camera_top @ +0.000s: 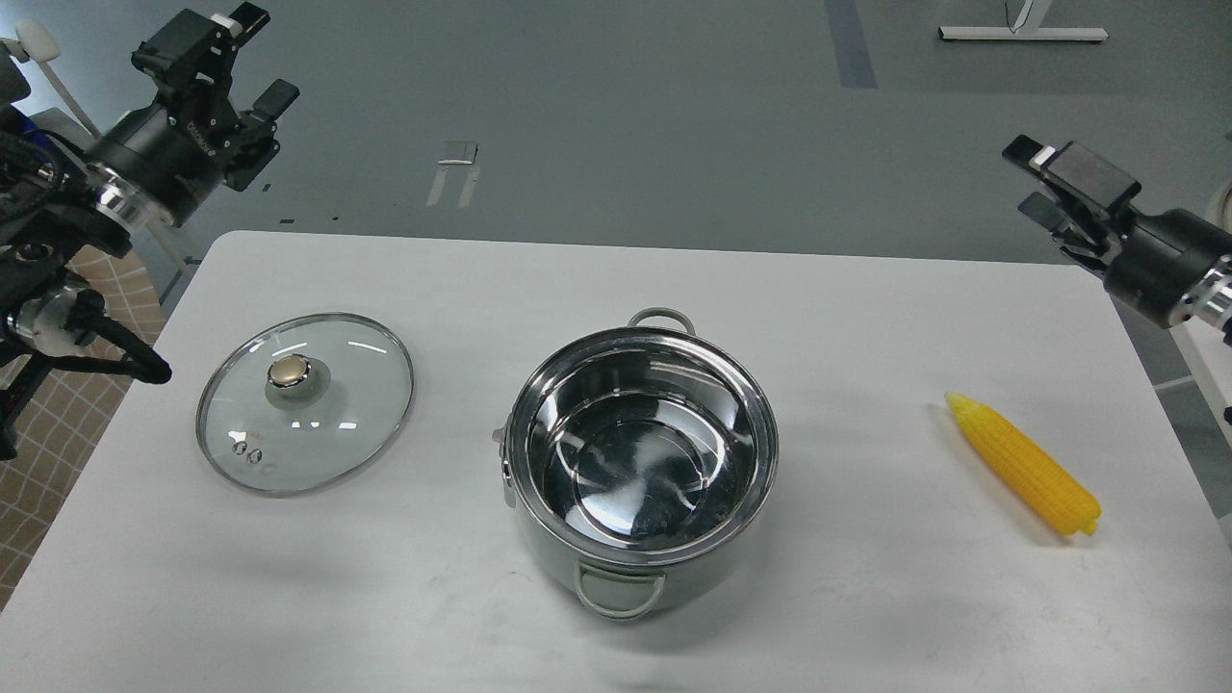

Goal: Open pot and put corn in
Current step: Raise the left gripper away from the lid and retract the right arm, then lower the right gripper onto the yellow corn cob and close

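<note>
The bright yellow ridged plastic corn cob [1025, 475], judged light and stiff, is best gripped mid-length; both grippers [252, 60] [1035, 183] are seen spread and empty.

Black arms [58, 241], silver wrist rings, looping cables.

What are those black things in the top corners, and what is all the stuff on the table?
Those are a robot's two arms. The picture comes from a camera in the robot's head, looking down at a white table. Each arm ends in a two-finger gripper for grabbing: the left gripper and the right gripper. Both are up in the air and hold nothing. On the table stands a shiny pot, open and empty inside. Its glass lid lies flat to the left. A yellow corn lies to the right, waiting to go in the pot.
</note>
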Available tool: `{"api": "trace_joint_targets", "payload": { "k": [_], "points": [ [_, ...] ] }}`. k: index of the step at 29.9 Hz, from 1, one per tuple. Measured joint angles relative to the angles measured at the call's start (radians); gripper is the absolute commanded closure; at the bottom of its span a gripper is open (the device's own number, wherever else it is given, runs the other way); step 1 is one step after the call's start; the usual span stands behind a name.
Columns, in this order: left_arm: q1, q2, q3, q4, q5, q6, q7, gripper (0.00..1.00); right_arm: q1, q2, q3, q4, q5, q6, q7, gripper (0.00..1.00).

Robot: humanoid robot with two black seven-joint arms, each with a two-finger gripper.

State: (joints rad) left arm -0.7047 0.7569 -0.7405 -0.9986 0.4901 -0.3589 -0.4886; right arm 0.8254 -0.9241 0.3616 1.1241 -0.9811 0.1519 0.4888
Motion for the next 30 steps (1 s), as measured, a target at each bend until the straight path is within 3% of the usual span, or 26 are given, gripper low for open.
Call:
{"api": "trace_joint_targets", "payload": {
  "k": [5, 11, 23, 27, 30],
  "points": [
    [-0.001, -0.049, -0.004, -0.062, -0.048, 0.003, 0.000, 0.10, -0.023, -0.141, -0.084, 0.043, -0.392, -0.052, 0.000, 0.01],
    [0.006, -0.060, -0.005, -0.071, -0.050, 0.008, 0.000, 0.10, -0.109, -0.173, -0.143, 0.029, -0.660, -0.166, 0.000, 0.01],
    [0.030, -0.057, -0.005, -0.110, -0.042, 0.009, 0.000, 0.10, -0.209, -0.033, -0.149, -0.097, -0.771, -0.244, 0.000, 0.03],
    [0.033, -0.052, -0.005, -0.115, -0.042, 0.009, 0.000, 0.10, -0.216, 0.024, -0.151, -0.141, -0.778, -0.256, 0.000, 0.07],
    [0.035, -0.048, -0.006, -0.129, -0.042, 0.010, 0.000, 0.10, -0.217, 0.065, -0.155, -0.174, -0.784, -0.257, 0.000, 0.20]
  ]
}}
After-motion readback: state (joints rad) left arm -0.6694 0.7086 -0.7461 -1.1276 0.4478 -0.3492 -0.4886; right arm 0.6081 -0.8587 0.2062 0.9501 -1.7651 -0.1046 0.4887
